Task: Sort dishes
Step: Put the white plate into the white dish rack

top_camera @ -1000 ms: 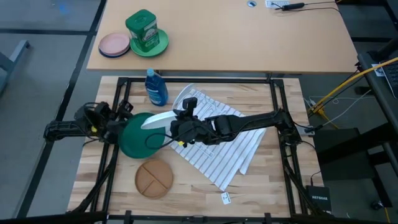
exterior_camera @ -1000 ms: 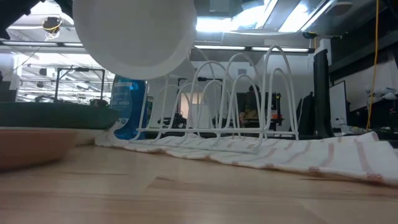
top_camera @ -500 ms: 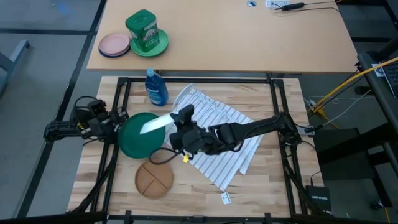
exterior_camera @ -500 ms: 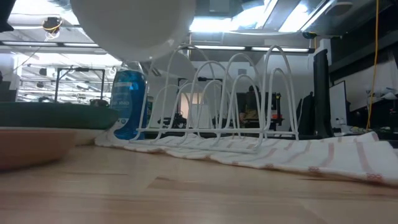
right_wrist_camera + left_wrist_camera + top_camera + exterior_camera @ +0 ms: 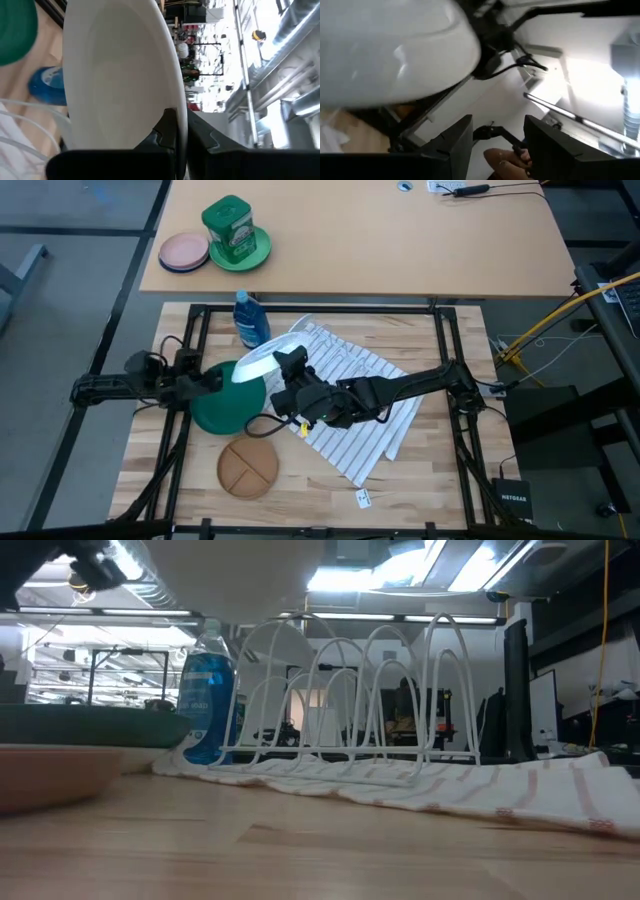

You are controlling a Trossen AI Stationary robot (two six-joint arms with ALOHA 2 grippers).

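Observation:
My right gripper (image 5: 287, 366) reaches in from the table's right and is shut on a white plate (image 5: 257, 364), which it holds in the air over the far part of the dark green plate (image 5: 225, 410). The green plate lies flat on the table. The tan divided plate (image 5: 248, 468) lies nearer the near edge. A second white plate (image 5: 300, 325) stands in the far-left end of the wire rack (image 5: 335, 360). My left gripper (image 5: 207, 377) is part open (image 5: 492, 145) in the air, high above the green plate's left part, below the lifted plate (image 5: 385, 45). My right gripper pinches the white plate's rim (image 5: 176, 107) between its two fingers, one on each face. It comes roughly level from the table's right. The plate is lifted clear and tilted, and most of it reaches out past the fingertips toward the table's left.
The rack stands on a striped towel (image 5: 375, 430) in the table's middle and right. A blue bottle (image 5: 250, 320) stands at the far edge, left of the rack. On the farther desk are a pink plate (image 5: 183, 252) and a green canister (image 5: 228, 225) on a pale green plate.
My right gripper has lifted the white plate higher; in the low view it has risen almost out of the top of the picture. It has also moved slightly toward the far edge and the rack. My left gripper drew back toward the left, then returned to high above the green plate's left part.

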